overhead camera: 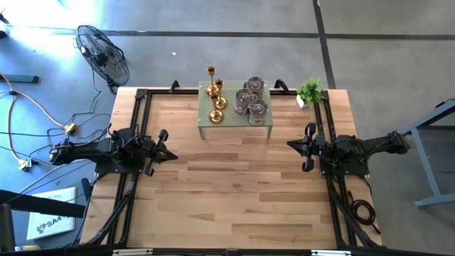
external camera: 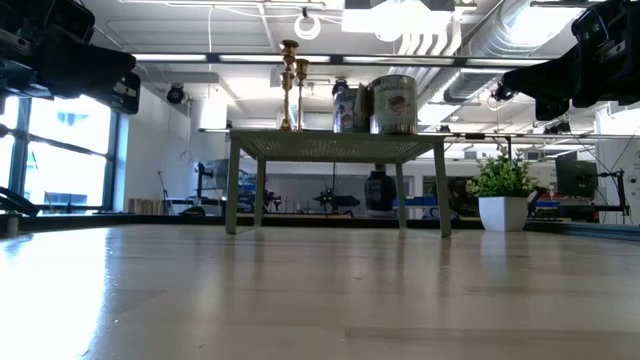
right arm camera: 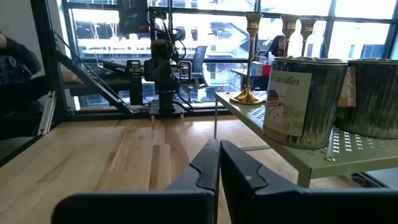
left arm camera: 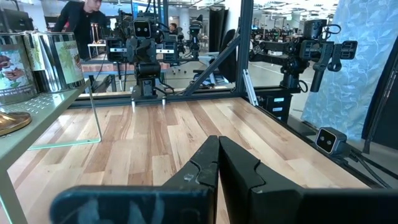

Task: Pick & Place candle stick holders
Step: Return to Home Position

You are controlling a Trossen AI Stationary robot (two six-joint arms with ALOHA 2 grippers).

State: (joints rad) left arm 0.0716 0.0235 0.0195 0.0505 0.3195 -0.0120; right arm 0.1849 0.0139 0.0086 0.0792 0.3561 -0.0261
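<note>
Seen from overhead, a wooden counter (overhead camera: 234,185) carries a small pale green shelf (overhead camera: 234,124) at its far edge, midway between two dark arms. On the shelf stand three gold candle stick holders (overhead camera: 216,107) in a line on its left half. Three silver candle stick holders (overhead camera: 254,86) (squat, labelled tins) cluster on its right half. A potted plant (overhead camera: 310,90) sits on the counter near the shelf's right end. The left pincer (left arm camera: 217,140) hangs above the counter's left side, fingers pressed together, holding nothing. The right pincer (right arm camera: 217,143) hangs above the right side, its fingers likewise together and empty, well apart from the shelf.
</note>
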